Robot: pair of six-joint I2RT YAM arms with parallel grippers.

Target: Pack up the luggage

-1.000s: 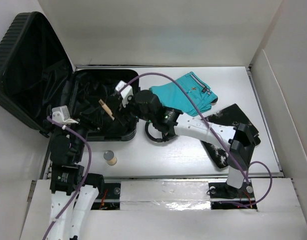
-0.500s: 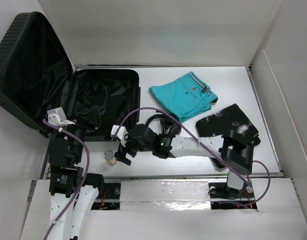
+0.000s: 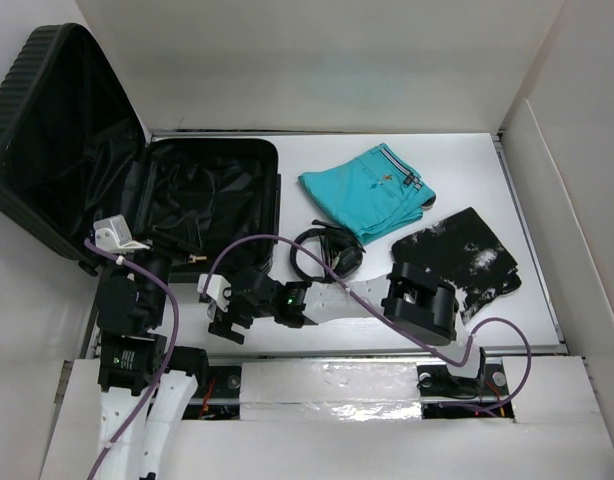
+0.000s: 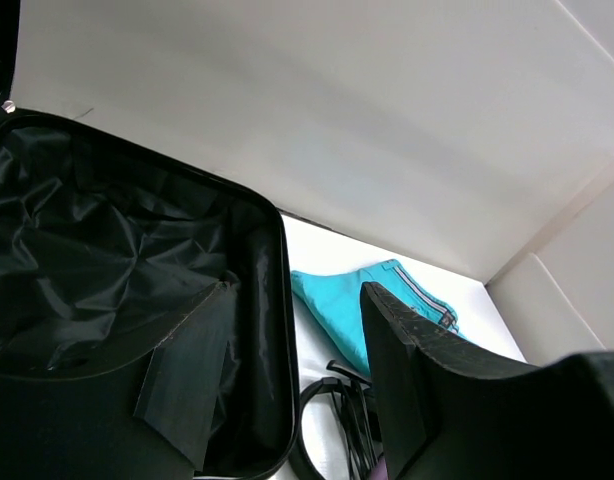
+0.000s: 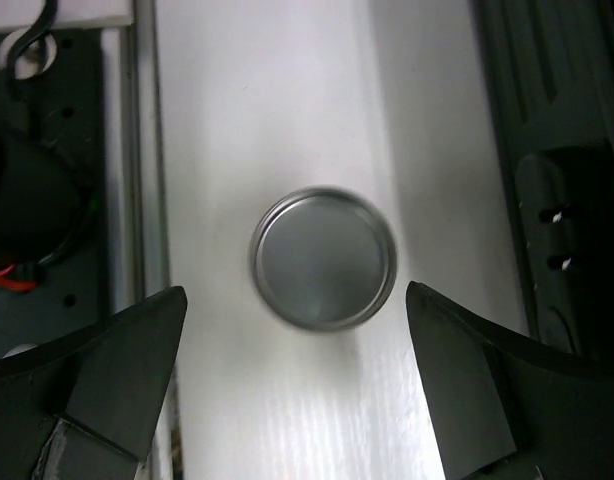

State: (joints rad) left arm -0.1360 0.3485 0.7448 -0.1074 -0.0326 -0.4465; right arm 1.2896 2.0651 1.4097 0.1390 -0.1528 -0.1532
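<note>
The luggage (image 3: 202,200), a black ribbed suitcase, lies open at the left with its lid (image 3: 47,130) tilted up. Its black lining shows in the left wrist view (image 4: 97,270). My right gripper (image 3: 221,312) reaches across to the near-left table in front of it. In the right wrist view it (image 5: 297,385) is open and points down at a slant. A small round metal tin (image 5: 324,260) sits on the table between and just beyond its fingertips, untouched. My left gripper (image 3: 167,250) hovers at the suitcase's near-left corner, open and empty (image 4: 297,380).
Folded teal shorts (image 3: 367,190) lie at the table's back middle. A coiled black belt or cable (image 3: 327,255) lies beside the suitcase. A black speckled garment (image 3: 467,255) lies to the right. White walls enclose the table. The metal rail runs along the near edge (image 5: 137,150).
My right arm has swung from over the suitcase, where it held a small tan stick-like item, down to the near-left. It is now open above the tin. The left arm has barely moved.
</note>
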